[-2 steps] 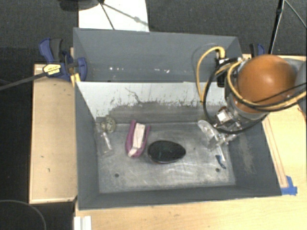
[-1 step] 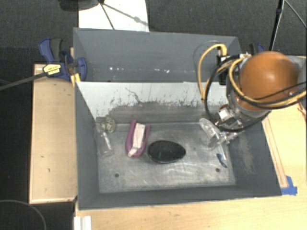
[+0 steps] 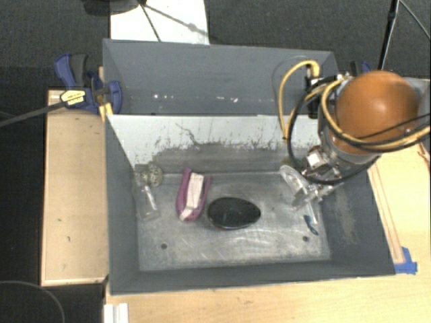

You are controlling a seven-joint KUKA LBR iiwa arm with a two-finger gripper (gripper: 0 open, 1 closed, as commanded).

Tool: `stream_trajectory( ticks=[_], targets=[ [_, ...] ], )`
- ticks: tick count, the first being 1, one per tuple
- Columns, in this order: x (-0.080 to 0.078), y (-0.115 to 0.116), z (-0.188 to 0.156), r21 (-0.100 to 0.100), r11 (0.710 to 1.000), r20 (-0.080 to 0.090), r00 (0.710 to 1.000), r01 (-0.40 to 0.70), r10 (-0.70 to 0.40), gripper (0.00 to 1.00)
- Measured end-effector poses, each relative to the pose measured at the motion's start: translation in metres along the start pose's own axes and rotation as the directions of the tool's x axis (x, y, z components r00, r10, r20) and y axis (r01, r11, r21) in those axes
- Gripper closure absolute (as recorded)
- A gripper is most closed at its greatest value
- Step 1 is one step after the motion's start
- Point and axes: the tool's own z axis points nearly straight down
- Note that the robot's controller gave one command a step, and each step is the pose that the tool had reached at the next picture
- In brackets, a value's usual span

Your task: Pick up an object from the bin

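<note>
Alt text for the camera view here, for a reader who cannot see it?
The robot's gripper hangs low at the right side of the grey metal bin, close to a small blue item on the bin floor. Left of it in the view lie a flat black oval object, a purple and white packet and a clear transparent piece.

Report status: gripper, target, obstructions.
Gripper low at bin's right side. Nearest thing: small blue item; black oval further left, mid-bin, purple-white pack beside it. Nothing between gripper and oval.
</note>
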Motion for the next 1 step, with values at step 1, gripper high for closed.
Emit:
stream_trajectory(
  ticks=[1],
  targets=[
    [-0.0001, -0.0015, -0.0499, 0.002, 1.000, -0.003, 1.000, -0.009, 0.009, 1.00]
  ],
)
